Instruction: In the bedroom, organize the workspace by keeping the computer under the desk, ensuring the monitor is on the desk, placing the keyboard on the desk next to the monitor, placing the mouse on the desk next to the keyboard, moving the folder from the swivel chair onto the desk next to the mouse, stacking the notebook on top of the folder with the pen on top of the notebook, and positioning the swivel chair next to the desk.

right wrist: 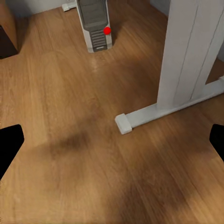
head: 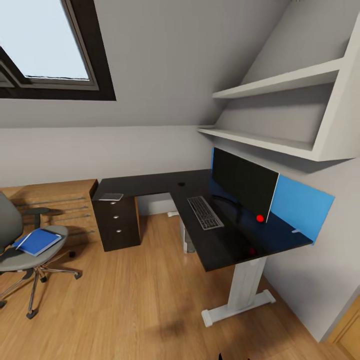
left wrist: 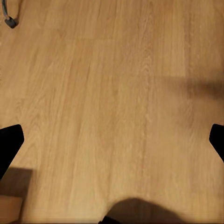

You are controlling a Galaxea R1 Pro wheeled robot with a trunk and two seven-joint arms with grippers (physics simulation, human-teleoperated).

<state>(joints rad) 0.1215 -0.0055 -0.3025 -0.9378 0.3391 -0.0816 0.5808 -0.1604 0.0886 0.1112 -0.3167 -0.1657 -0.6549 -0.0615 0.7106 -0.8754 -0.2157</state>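
Left end effector (left wrist: 112, 140) spread wide, dark fingertips (left wrist: 10, 140) at the frame sides of its wrist view, nothing between them, over bare light wood floor (left wrist: 112, 84); a chair castor (left wrist: 9, 21) sits at one corner. Right end effector (right wrist: 112, 140) equally wide apart, holding nothing, above floor just short of the white worktop leg with flat foot bar (right wrist: 186, 56); past it the white/grey box-shaped computer tower (right wrist: 95, 23) stands upright on the floor, front panel facing the camera, red dot on it. Head view: open floor in the foreground, clear run between chair and worktop. At left the grey-upholstered swivel chair with chrome star base (head: 20, 250) stands well apart from the worktop; flat bright-blue folder (head: 39, 242) lies on its seat, long axis running diagonally toward the worktop. The large L-shaped glossy black worktop (head: 230, 245) fills the right and back, near end free of things, front edge overhanging the white leg. Slim dark keyboard (head: 205, 212) lies flat near the inner edge, long axis near-to-far, parallel to the wide black-fronted monitor (head: 243, 183), which stands upright just beside it, screen facing left into the room, blue wall panel (head: 300, 202) behind. Thin dark grey notebook (head: 110, 197) lies flat on the far left wing, at the front edge over the dark three-drawer unit (head: 118, 222). Light wooden dresser (head: 65, 200) beside that. White shelves (head: 280, 82) above, dark-framed skylight (head: 45, 45) upper left.
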